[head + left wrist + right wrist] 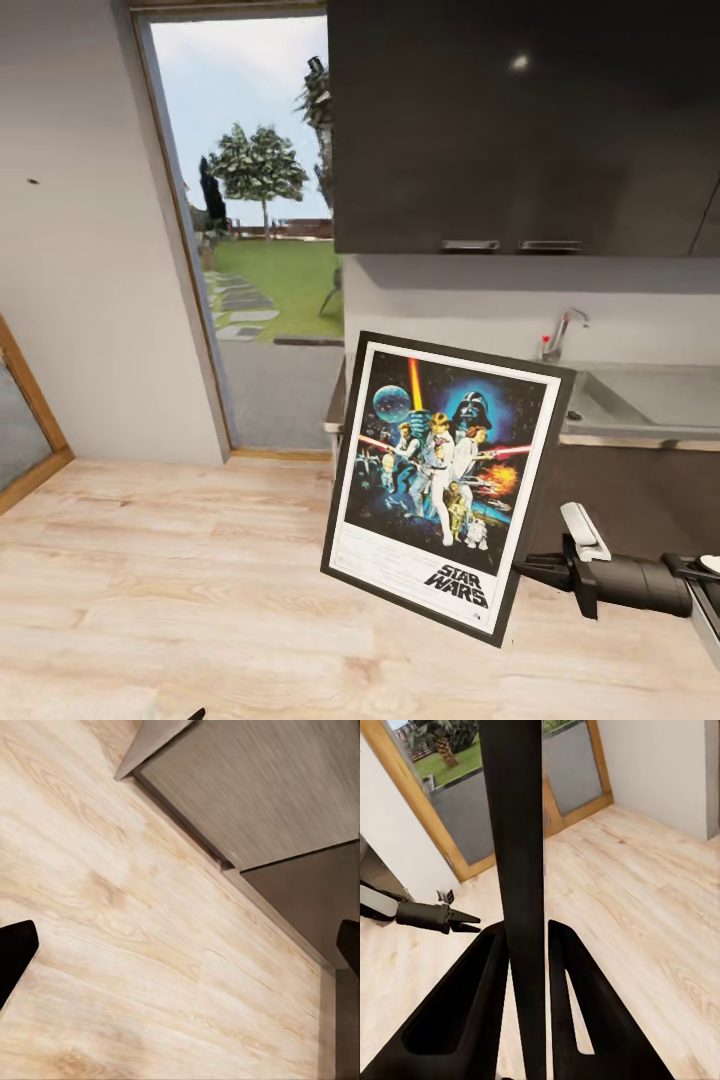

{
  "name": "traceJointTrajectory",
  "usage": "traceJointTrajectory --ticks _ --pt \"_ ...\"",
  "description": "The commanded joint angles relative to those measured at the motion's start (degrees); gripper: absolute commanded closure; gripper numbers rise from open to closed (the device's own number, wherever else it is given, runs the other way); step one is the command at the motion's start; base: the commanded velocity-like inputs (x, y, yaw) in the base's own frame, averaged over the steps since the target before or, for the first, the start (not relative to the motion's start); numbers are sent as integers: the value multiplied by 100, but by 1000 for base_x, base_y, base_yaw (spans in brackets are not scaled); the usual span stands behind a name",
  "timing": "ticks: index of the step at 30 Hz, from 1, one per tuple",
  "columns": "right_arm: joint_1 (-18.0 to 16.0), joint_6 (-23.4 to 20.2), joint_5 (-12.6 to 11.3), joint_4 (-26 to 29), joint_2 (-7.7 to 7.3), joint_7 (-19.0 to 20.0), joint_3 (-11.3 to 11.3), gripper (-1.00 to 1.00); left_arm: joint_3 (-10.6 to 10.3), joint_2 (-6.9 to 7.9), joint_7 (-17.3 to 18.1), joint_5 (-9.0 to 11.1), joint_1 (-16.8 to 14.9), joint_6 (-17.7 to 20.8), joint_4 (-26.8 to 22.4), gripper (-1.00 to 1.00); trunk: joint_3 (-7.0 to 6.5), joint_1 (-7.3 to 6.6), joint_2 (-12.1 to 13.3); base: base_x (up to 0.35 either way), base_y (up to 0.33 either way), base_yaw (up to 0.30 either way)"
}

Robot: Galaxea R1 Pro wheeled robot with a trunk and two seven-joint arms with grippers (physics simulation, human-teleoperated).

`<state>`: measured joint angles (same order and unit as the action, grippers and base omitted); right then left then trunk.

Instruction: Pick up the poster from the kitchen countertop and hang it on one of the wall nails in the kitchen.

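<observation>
The poster (445, 480), black-framed with a white border and the STAR WARS logo, hangs upright and slightly tilted above the wooden floor. My right gripper (522, 570) is shut on its lower right edge. In the right wrist view the frame (519, 855) runs edge-on between the two fingers (465, 1005). A tiny dark wall nail (33, 182) shows on the light-grey wall at far left, well away from the poster. The grey kitchen countertop (640, 441) with its sink lies behind the poster to the right. My left gripper (180, 952) is open over bare floor, with nothing between its fingertips (15, 952).
Dark upper cabinets (520, 120) hang over the counter, with a chrome tap (560, 335) below them. A tall glass opening (260, 250) onto a garden stands between the nail wall and the counter. A wooden door frame (25, 400) is at far left. Light wood floor (180, 580) spreads in front.
</observation>
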<state>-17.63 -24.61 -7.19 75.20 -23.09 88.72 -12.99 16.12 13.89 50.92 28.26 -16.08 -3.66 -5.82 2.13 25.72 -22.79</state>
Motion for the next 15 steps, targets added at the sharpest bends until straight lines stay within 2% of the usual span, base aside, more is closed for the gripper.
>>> traceJointTrajectory --ticks 1,7,15 --pt "-3 -79 -10 3 -2 31 -2 100 23 0 15 -31 -9 -38 11 -100 14 6 -12 235 202 283" --pt "-3 -81 -10 4 -2 31 -2 100 19 0 15 -31 -9 -34 11 -100 14 6 -12 237 207 274" --pt "-3 -80 -10 5 2 31 -2 100 11 0 15 -31 -9 -31 11 -100 14 6 -12 240 211 60"
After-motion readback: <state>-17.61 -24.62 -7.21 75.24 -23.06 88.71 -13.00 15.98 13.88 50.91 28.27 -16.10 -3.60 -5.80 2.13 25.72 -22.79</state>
